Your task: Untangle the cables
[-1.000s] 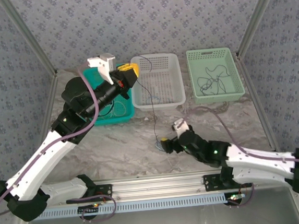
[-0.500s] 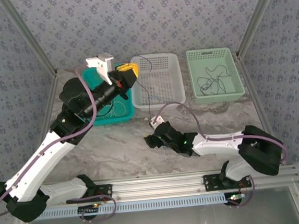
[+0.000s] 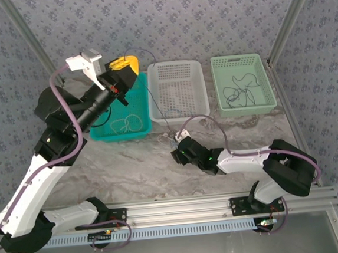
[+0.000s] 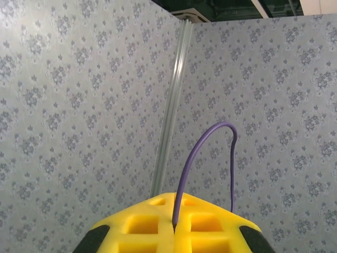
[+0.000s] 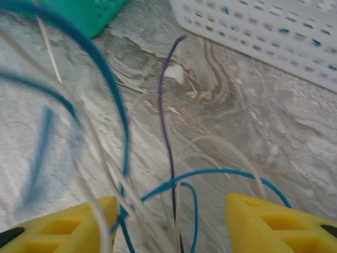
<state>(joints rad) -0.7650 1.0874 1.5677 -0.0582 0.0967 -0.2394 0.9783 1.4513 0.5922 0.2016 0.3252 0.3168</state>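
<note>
left gripper [image 4: 175,225] clenched on the dark cable [image 4: 182,179]; in the left wrist view the yellow pads [image 4: 226,221] are pressed together, the strand leaves the seam, arches up and drops back behind them; finger bases cut off by the frame edge; backdrop is patterned wall [image 4: 79,105]

top view adds the placement: that gripper sits high above the teal basket [image 3: 122,135]; the strand is hair-thin there, running down past the corner of the white basket [image 3: 180,118] to the right gripper [image 3: 175,142]; mid-run is hard to trace

right gripper is low on the table [image 3: 131,165], just in front of the white basket; from above its jaws are too small to read; the right wrist view settles it: yellow fingertips [image 5: 79,224] well apart, released

the tangle lies between them on the marble: blue cable [image 5: 117,89] in loops, cream cable [image 5: 221,138] in arcs, dark strand running straight toward the white basket; the near loops on the left are blurred, so the crossings can't be sorted; lower ends cut off by the frame

teal basket holds pale coils [image 3: 127,124]; green basket [image 3: 247,111] holds thin dark wires [image 3: 240,90]; too fine to count
</note>
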